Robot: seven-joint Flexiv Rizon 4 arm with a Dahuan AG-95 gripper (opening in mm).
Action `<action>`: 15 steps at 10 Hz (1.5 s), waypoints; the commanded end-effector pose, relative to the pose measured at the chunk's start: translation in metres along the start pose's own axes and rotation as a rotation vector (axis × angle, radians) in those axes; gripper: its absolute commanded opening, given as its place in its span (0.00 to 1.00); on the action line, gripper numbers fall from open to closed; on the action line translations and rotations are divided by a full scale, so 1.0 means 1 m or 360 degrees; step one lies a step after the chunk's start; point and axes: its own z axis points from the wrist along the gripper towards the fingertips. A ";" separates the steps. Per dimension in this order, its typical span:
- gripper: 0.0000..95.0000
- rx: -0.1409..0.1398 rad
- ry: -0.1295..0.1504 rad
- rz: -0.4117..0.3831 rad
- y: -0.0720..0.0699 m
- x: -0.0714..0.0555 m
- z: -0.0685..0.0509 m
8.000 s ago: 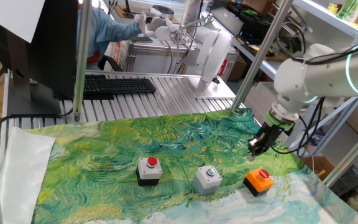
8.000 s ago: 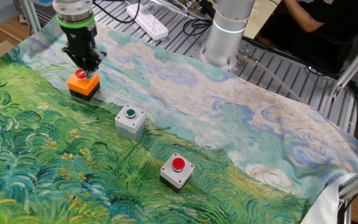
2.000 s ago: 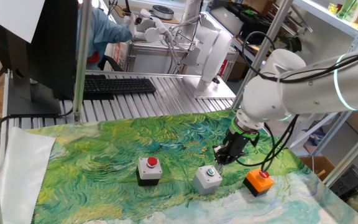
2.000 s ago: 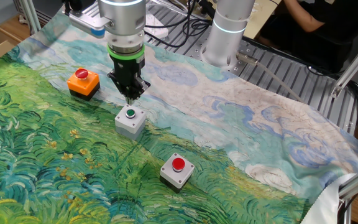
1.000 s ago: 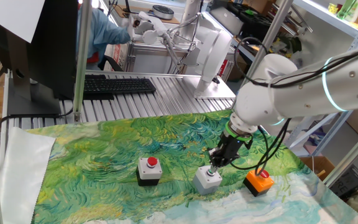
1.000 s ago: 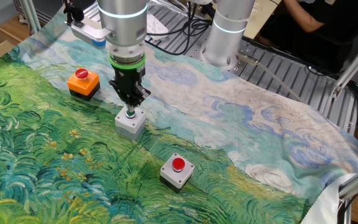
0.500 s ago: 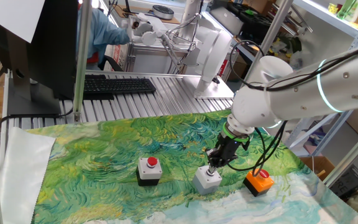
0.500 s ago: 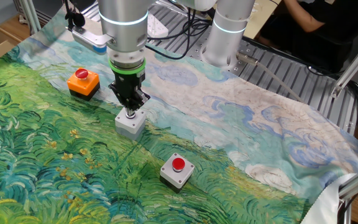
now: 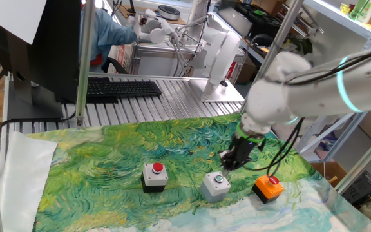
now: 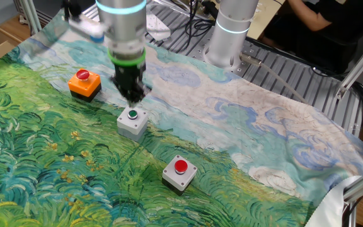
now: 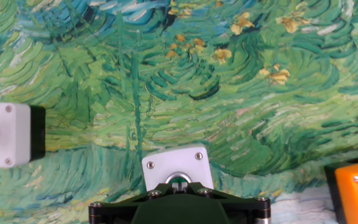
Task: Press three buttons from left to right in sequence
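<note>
Three button boxes stand in a row on the painted cloth point(image 9: 102, 161). The black-and-white box with a red button point(image 9: 154, 175) is at the left, the grey box with a green button point(image 9: 216, 184) in the middle, the orange box with a red button point(image 9: 268, 187) at the right. My gripper point(image 9: 231, 162) hangs just above and behind the green button, fingers shut and holding nothing. In the other fixed view the gripper point(image 10: 131, 97) is a little above the grey box point(image 10: 132, 121). The hand view shows the grey box point(image 11: 178, 167) right below the fingertips point(image 11: 179, 185).
A keyboard point(image 9: 118, 88) and a dark monitor point(image 9: 40, 51) sit behind the cloth on the slatted table. Metal frame posts point(image 9: 85, 58) rise at the back. The arm's base point(image 10: 230, 31) stands at the cloth's far edge, and a person works behind it.
The gripper was down on the green button half a second ago. It has since risen off it and now hovers slightly above, still shut.
</note>
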 end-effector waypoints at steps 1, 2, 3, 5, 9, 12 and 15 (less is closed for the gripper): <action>0.00 0.0010 -0.0008 -0.0005 -0.002 0.000 0.001; 0.00 0.0009 -0.0006 -0.0010 -0.001 0.001 -0.001; 0.00 0.0009 -0.0006 -0.0007 0.001 0.002 -0.003; 0.00 0.0009 -0.0005 0.0000 0.007 0.005 -0.006; 0.00 0.0015 0.0019 0.0021 0.025 -0.001 -0.020; 0.00 0.0026 0.0018 0.0082 0.044 -0.007 -0.019; 0.00 0.0029 0.0020 0.0115 0.061 -0.008 -0.020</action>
